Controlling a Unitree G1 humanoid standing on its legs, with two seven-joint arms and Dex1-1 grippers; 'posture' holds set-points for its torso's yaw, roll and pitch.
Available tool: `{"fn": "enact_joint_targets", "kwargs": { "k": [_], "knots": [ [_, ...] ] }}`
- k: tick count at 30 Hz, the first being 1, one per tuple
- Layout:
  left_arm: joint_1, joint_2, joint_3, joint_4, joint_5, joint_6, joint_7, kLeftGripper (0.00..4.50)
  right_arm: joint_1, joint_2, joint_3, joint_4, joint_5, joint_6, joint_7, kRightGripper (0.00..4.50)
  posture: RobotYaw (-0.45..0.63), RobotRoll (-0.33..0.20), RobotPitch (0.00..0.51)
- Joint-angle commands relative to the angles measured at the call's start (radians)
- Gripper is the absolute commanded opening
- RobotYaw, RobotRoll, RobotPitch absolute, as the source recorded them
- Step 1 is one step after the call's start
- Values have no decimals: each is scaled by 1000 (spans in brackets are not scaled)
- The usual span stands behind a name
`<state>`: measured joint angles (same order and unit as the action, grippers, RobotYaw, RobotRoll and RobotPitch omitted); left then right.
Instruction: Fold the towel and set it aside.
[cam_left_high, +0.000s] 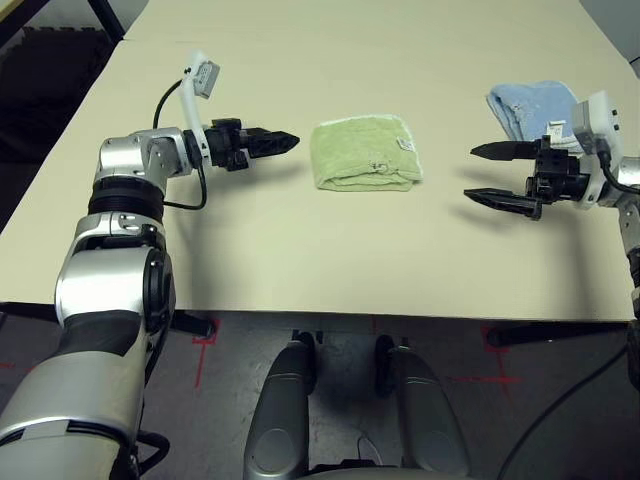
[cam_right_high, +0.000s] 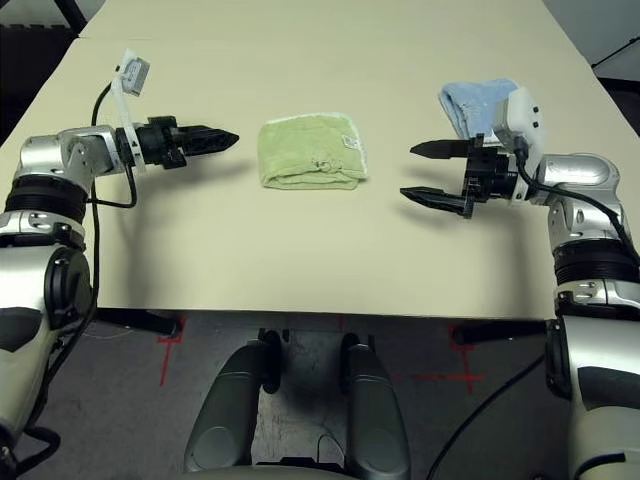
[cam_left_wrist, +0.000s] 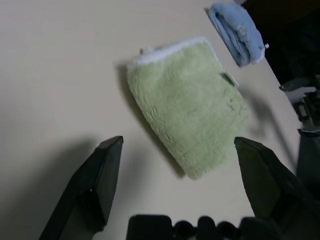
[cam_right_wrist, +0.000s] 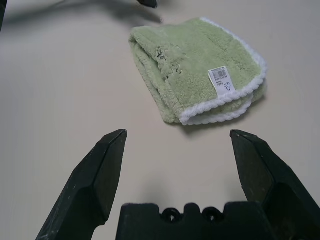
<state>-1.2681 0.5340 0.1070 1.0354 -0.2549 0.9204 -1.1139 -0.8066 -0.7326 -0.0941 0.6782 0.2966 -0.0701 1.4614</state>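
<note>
Both grippers hover with jaws spread and empty, the left gripper and the right gripper flanking the folded green towel on the table. Farther right lies a blue towel.

Towel: light green terry, white scalloped edging, white barcode label, small dark stitched doodle. Second towel: light blue. Surface: plain cream. Hands: black fingers.

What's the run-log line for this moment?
green towel: folded, mid-table | left tool: open, beside it | right tool: open, apart | blue towel: far right
</note>
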Motion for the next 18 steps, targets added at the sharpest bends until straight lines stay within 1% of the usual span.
{"fn": "enact_joint_targets", "kwargs": {
  "k": [1, 4, 6, 8, 12, 14, 18],
  "knots": [
    [-36, -25, 46, 54, -39, 81, 45, 4500, 19, -13, -18, -30, 16, 14, -9, 4477, -1, 0, 251],
    [-65, -48, 110, 99, -73, 106, 109, 4500, 22, -17, -18, -36, 18, 18, -15, 4477, -9, 0, 253],
    [-87, -65, 195, 141, -121, 100, 184, 4500, 31, -13, -16, -43, 18, 15, -20, 4477, -23, 0, 253],
    [-94, -76, 236, 162, -142, 100, 229, 4500, 40, -10, -13, -56, 21, 17, -23, 4477, -22, 0, 253],
    [-83, -87, 228, 166, -132, 124, 233, 4500, 43, -6, -16, -73, 30, 29, -36, 4477, -26, 0, 254],
    [-79, -89, 205, 165, -116, 134, 226, 4500, 46, -7, -16, -77, 33, 30, -37, 4477, -28, 0, 255],
    [-78, -78, 183, 171, -104, 155, 224, 4500, 48, -9, -13, -85, 37, 36, -39, 4477, -28, 0, 257]
  ]
}}
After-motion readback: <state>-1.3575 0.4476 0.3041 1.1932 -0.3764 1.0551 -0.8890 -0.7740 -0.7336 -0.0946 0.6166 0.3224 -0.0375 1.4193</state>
